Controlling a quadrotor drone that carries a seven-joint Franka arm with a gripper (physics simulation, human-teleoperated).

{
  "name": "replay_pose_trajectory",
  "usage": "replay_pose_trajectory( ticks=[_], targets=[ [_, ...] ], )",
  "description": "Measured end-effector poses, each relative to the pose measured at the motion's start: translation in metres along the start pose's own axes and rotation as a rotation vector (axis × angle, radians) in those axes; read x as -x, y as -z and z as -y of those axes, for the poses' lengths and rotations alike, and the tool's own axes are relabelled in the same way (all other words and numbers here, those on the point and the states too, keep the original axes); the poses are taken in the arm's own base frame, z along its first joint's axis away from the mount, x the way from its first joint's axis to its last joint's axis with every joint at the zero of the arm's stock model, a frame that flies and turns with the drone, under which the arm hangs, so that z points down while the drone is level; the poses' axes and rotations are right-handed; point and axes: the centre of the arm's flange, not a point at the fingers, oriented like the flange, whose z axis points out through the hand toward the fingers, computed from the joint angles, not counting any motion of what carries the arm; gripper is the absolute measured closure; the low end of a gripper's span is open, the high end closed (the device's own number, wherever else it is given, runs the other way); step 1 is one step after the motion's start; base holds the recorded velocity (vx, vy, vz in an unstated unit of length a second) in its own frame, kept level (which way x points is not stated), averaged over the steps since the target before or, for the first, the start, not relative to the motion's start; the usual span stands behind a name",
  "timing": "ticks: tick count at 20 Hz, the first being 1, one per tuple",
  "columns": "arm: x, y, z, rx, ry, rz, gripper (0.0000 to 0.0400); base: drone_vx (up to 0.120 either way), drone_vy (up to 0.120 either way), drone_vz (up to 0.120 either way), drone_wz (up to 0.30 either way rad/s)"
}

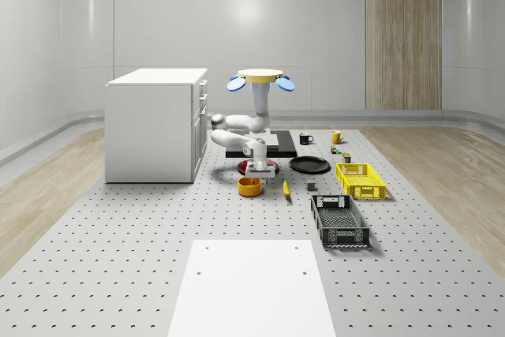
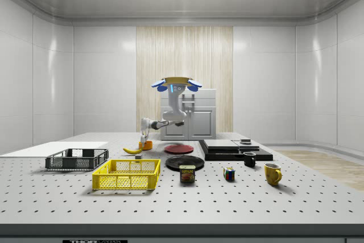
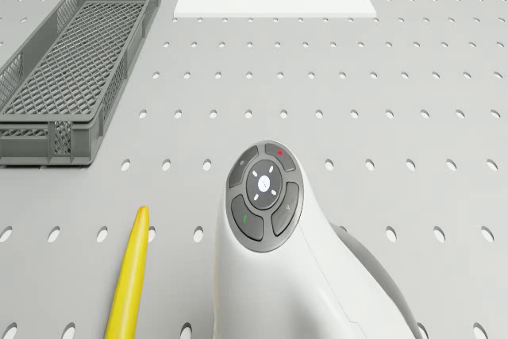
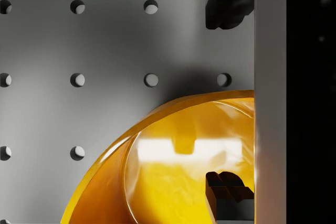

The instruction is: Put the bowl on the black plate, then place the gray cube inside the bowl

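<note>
The drone (image 1: 261,78) hovers beside the white cabinet (image 1: 156,124), arm reaching down so the gripper (image 1: 258,169) hangs just above the orange bowl (image 1: 250,186). Its fingers (image 4: 224,4) are spread, straddling the rim, seemingly ready to pinch it. The black plate (image 1: 309,165) lies off to one side, near.

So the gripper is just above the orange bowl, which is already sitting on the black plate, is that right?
Not quite. The gripper is just above the orange bowl, but the bowl rests on the bare perforated table, apart from the black plate, which lies further toward the whole-scene view's right. The whole-scene view shows this. The drone hovers over the red plate.
</note>
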Motion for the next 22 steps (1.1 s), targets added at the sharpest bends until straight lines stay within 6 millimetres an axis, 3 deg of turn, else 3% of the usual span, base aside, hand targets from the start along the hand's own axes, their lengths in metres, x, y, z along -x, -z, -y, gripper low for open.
replay_pose_trajectory(
  ticks=[7,10,13,17,22],
  targets=[
    [-0.002,-0.010,0.002,0.000,0.000,0.000,0.0000,0.000,0.000,0.000,0.000],
    [-0.002,-0.012,0.002,0.000,0.000,0.000,0.0146,0.000,0.000,0.000,0.000],
    [-0.003,-0.014,0.002,0.000,0.000,0.000,0.0227,0.000,0.000,0.000,0.000],
    [-0.003,-0.014,0.003,0.000,0.000,0.000,0.0273,0.000,0.000,0.000,0.000],
    [-0.003,-0.015,0.003,0.000,0.000,0.000,0.0292,0.000,0.000,0.024,0.000]
  ],
)
